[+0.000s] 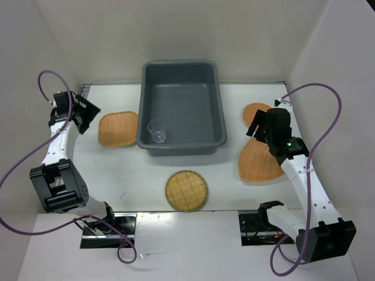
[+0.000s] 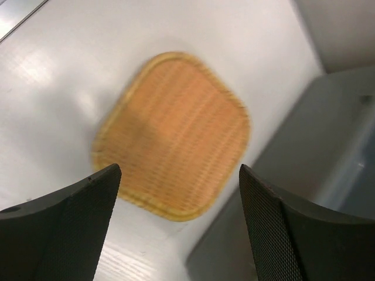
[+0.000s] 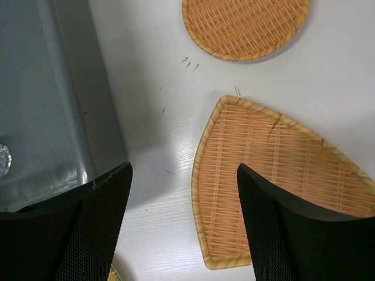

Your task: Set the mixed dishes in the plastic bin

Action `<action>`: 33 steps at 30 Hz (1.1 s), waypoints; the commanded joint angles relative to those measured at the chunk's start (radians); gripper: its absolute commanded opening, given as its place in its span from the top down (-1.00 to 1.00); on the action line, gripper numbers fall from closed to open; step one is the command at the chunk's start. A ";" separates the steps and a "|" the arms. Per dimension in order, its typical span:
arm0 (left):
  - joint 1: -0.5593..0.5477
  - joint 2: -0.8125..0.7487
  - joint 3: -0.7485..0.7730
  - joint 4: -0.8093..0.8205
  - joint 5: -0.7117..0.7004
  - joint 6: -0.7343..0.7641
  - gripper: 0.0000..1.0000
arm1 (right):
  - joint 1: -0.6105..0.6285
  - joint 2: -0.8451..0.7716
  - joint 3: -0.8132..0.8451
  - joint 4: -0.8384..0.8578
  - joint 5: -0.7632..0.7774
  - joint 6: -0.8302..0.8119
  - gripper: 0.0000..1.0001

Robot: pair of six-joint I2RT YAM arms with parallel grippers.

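Observation:
The dark grey plastic bin (image 1: 187, 99) stands at the back middle, with the clear cup (image 1: 157, 130) upright in its near left corner. A rounded-square woven plate (image 1: 119, 129) lies just left of the bin. My left gripper (image 1: 88, 117) hangs open and empty above that plate's left side; the left wrist view shows the plate (image 2: 176, 132) between the fingers and the bin (image 2: 316, 193) beside it. My right gripper (image 1: 256, 130) is open and empty over the fan-shaped plate (image 3: 275, 175), partly hiding a round plate (image 1: 253, 111). Another round plate (image 1: 186, 190) lies near the front.
White walls close the table on the left, back and right. Purple cables loop from both arms. The bin's right wall (image 3: 88, 105) stands a short way left of the fan-shaped plate, with bare white table between them.

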 commanded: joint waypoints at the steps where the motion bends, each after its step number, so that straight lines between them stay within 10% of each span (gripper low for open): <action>1: 0.045 -0.009 -0.146 0.145 0.011 -0.090 -0.77 | 0.019 -0.011 -0.010 0.035 0.014 -0.011 -0.55; 21: 0.045 0.060 -0.518 0.458 0.016 -0.329 -0.65 | 0.037 0.016 -0.010 0.035 0.024 -0.020 -0.55; 33: 0.045 0.160 -0.588 0.610 0.048 -0.408 0.05 | 0.037 0.058 0.018 0.035 0.044 -0.020 -0.55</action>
